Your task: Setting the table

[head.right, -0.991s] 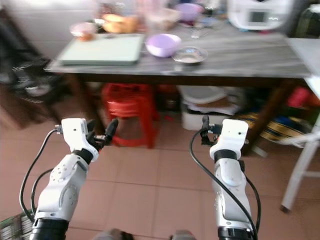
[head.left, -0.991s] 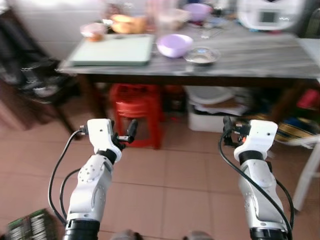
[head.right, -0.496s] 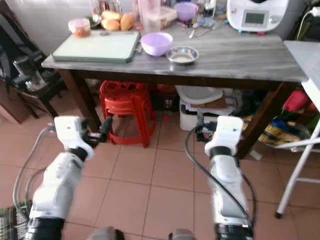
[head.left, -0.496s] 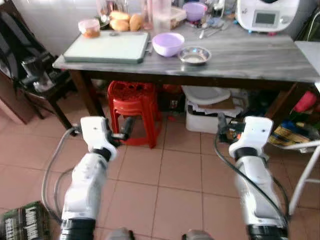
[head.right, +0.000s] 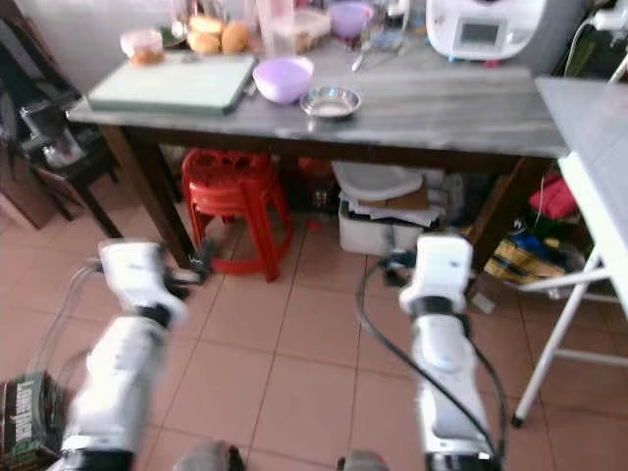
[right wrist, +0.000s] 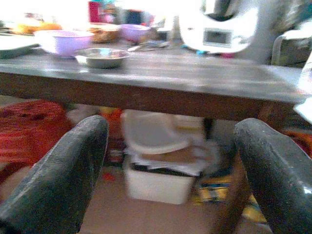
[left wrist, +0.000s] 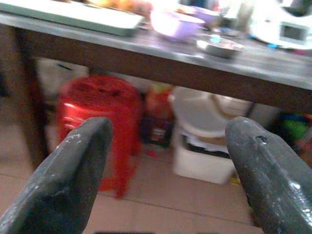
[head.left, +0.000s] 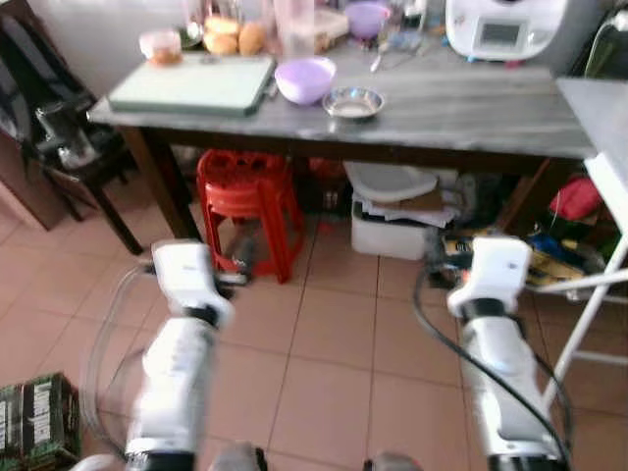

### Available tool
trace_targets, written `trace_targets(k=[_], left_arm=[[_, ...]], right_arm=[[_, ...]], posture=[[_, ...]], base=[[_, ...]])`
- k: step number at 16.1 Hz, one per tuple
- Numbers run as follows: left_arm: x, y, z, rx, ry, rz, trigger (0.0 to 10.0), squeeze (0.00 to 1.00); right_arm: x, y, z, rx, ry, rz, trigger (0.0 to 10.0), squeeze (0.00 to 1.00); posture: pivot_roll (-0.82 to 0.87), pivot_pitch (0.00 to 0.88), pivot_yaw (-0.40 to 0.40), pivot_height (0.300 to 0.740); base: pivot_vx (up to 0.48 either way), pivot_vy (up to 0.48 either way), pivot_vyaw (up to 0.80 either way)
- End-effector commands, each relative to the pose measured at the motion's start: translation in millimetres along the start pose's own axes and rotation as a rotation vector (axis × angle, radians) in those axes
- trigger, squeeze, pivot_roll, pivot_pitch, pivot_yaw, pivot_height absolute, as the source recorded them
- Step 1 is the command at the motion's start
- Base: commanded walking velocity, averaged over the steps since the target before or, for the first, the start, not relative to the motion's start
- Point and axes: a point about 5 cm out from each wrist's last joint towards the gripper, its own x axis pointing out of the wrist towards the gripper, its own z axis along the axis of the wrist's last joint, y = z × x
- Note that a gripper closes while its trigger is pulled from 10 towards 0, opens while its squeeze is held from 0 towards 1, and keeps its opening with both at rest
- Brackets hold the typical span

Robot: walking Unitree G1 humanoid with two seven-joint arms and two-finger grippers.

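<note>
A floor of reddish-brown tiles (head.left: 334,343) runs up to a dark-legged table with a grey, streaked tabletop (head.left: 471,103); beneath it stand a red plastic stool (head.left: 245,201) and a white box (head.left: 392,231) heaped with papers; a white folding stand (head.left: 599,285) shows at the right. Toward the tabletop's left end lies a pale green cutting board (head.left: 191,83); just beside its right end sits a purple bowl (head.left: 305,78), and close by that a small metal dish (head.left: 353,101), both near the front edge. Along the back edge are bread rolls (head.left: 235,37), a lidded tub (head.left: 160,44), a second purple bowl (head.left: 365,17) and a white kitchen appliance (head.left: 500,25) with a screen. Both arms are raised over the floor, well short of the table; the left claw (left wrist: 168,161) has its fingers (left wrist: 73,170) spread wide, holding nothing; the right claw (right wrist: 170,165) likewise stands apart and empty.
</note>
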Motion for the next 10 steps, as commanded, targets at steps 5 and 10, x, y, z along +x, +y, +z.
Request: trace_targets(k=[5,10], left_arm=[[1.5,9.7,10.1,0.027,-0.036,0.028,10.0,0.00],[1.2,18.6,10.7,0.107,-0.054,0.079,10.0,0.00]], right_arm=[[2.9,2.1,6.4,-0.018,-0.047,-0.007,10.0,0.00],[-4.6,8.2,3.2,-0.023,-0.073,-0.014,10.0,0.00]], posture=[[-0.03,0.000,0.041,0.740],[-0.03,0.000,0.045,0.740]], base=[[0.000,-0.375,0.00],[0.000,-0.293,0.00]])
